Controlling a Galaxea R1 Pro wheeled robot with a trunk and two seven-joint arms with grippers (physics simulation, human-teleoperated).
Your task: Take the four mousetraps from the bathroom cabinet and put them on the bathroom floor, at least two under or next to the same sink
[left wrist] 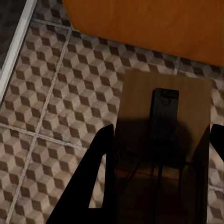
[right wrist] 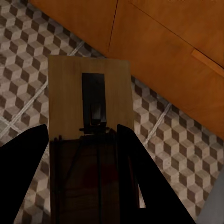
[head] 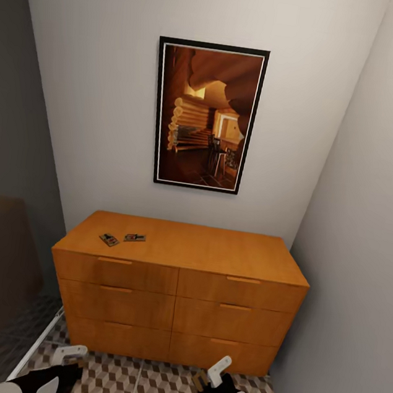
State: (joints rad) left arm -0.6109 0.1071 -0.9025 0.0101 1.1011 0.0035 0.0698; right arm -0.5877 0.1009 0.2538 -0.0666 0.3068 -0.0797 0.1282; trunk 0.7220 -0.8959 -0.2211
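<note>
A: What's in front of you, biggest first?

B: You face the cabinet (head: pixel 178 281), a low orange-brown chest set against the wall (head: pixel 100 83), filling the alcove between a dark panel on your left and the side wall on your right. A framed picture (head: pixel 205 116) hangs above it. The floor (head: pixel 144 389) runs up to the cabinet's base.

A: And the traps?

B: Two traps lie on the cabinet top near its left front corner, one (head: pixel 108 240) just beside the other (head: pixel 134 237), apart but close. A third trap (left wrist: pixel 161 135) sits clamped in your left gripper (left wrist: pixel 158 154), flat between the fingers (left wrist: pixel 100 172), over the tiles just in front of the cabinet. A fourth trap (right wrist: pixel 89 116) is clamped the same way in your right gripper (right wrist: pixel 84 154), also above the tiles, near the bottom drawer fronts.

A: The arms in the head view?

B: Both grippers show low at the frame's bottom edge, left (head: pixel 68 356) and right (head: pixel 212 374), well below the cabinet top.
</note>
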